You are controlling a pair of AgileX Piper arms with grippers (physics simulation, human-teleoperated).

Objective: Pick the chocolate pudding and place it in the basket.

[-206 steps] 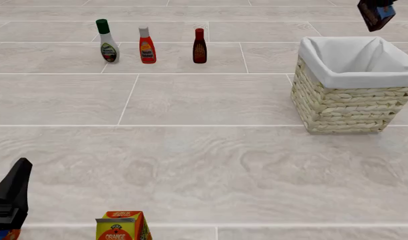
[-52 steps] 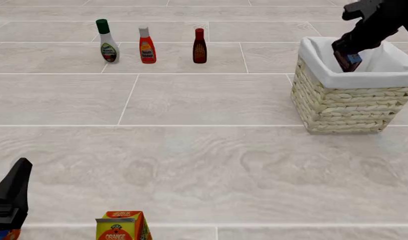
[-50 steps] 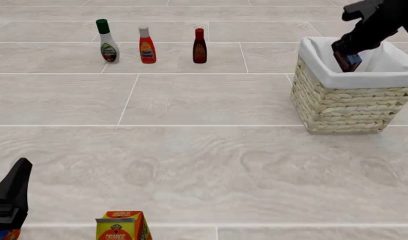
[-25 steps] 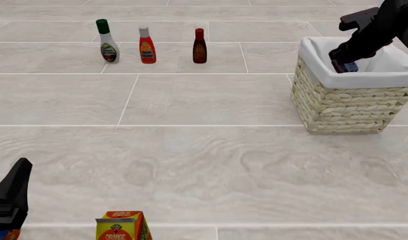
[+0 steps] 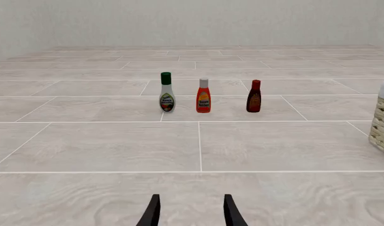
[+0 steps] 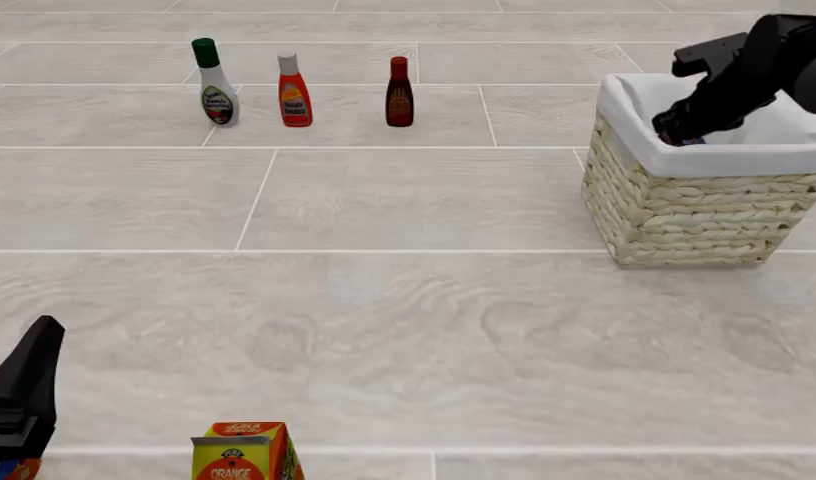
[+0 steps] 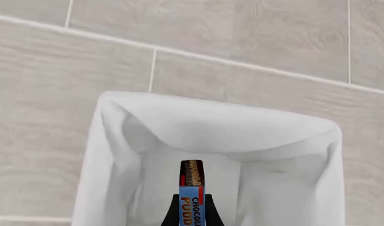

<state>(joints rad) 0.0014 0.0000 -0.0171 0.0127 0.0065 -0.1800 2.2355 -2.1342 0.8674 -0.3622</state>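
The chocolate pudding (image 7: 193, 195), a small carton with a brown end and a blue band with red letters, hangs inside the basket (image 7: 211, 120), with my right gripper (image 7: 193, 217) shut on it. In the front view the right gripper (image 6: 679, 130) dips below the white liner of the wicker basket (image 6: 688, 210) at the far right, and the rim hides the pudding. My left gripper (image 5: 190, 215) is open and holds nothing. It hovers low at the near left (image 6: 21, 395), far from the basket.
Three bottles stand in a row at the far left: a green-capped white one (image 6: 217, 85), an orange one (image 6: 295, 92) and a dark red one (image 6: 400, 93). An orange juice carton (image 6: 245, 455) stands at the near edge beside the left gripper.
The right gripper has come down with the pudding from above the basket's rim to inside the liner. The left arm, bottles and carton have not moved.
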